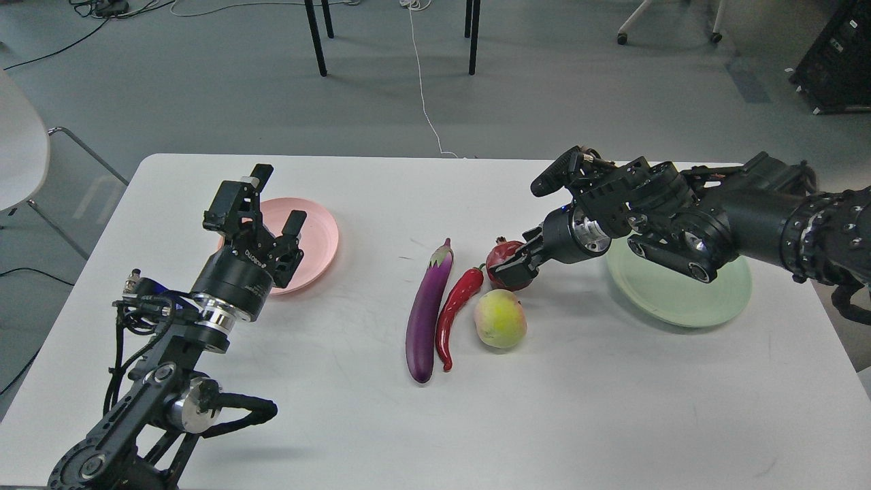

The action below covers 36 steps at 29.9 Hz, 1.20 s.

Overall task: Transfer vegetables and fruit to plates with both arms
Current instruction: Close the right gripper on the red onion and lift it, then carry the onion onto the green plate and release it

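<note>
Our left gripper [277, 204] stands raised over the left part of the white table [340, 422], its two fingers spread apart with nothing between them, in front of the pale pink plate [320, 235]. That plate lies near the table's far left corner, well in from the left edge, and is partly hidden by the gripper.

Between the pink plate and the produce at the middle the tabletop is bare, as is the broad strip along the near edge.

At the centre lies the purple eggplant [427, 309], running lengthwise from far to near, cap at the far end. Just beside it on the right, touching or nearly so, is the red chili pepper [454, 306], also lengthwise, its green stem at the far end. The yellow-green fruit [500, 318] sits just right of the chili. Behind it is the dark-red pomegranate [505, 253].

Our right gripper [512, 271] reaches in from the right and sits right at the pomegranate, its dark fingers on the fruit's near side; we cannot tell whether they are closed on it.

The pale green plate [680, 299] lies to the right, partly under our right arm [680, 218], close to the table's right edge.
</note>
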Each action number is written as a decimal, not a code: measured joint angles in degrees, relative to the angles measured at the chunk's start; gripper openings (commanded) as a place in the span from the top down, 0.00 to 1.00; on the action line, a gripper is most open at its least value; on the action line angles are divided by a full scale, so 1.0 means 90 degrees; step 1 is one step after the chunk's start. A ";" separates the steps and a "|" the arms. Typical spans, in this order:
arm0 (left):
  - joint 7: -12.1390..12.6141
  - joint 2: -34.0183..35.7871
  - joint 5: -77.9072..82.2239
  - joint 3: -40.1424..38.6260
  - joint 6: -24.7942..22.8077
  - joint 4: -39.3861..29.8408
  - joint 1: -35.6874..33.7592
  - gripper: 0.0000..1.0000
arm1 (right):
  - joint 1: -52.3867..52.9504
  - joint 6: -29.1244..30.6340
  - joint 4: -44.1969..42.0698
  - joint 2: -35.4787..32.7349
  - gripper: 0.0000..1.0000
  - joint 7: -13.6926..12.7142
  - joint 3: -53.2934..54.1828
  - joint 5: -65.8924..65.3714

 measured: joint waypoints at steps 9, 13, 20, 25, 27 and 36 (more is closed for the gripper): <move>0.0000 0.0036 0.0000 0.0000 -0.0018 0.0000 0.0006 0.01 | -0.0076 -0.0338 -0.0084 0.0020 0.40 0.0000 -0.0171 0.0007; 0.0000 0.0041 0.0000 0.0006 -0.0028 0.0000 0.0006 0.01 | -0.0077 -0.0360 -0.0070 0.0011 0.49 0.0001 -0.0174 0.0011; -0.0007 0.0049 0.0000 0.0002 -0.0105 0.0000 0.0008 0.01 | -0.0021 -0.0359 0.0003 -0.0059 0.54 0.0002 -0.0179 0.0038; -0.0009 0.0050 0.0000 0.0001 -0.0117 0.0000 0.0001 0.01 | 0.0265 -0.0359 0.0235 -0.0461 0.54 0.0001 -0.0033 0.0077; -0.0010 0.0050 0.0000 0.0001 -0.0118 -0.0001 -0.0001 0.01 | 0.0393 -0.0364 0.0402 -0.0773 0.54 0.0001 0.0101 0.0078; -0.0011 0.0058 0.0000 0.0005 -0.0118 -0.0048 -0.0009 0.01 | 0.0675 -0.0732 0.1367 -0.2862 0.54 0.0001 0.0369 -0.0086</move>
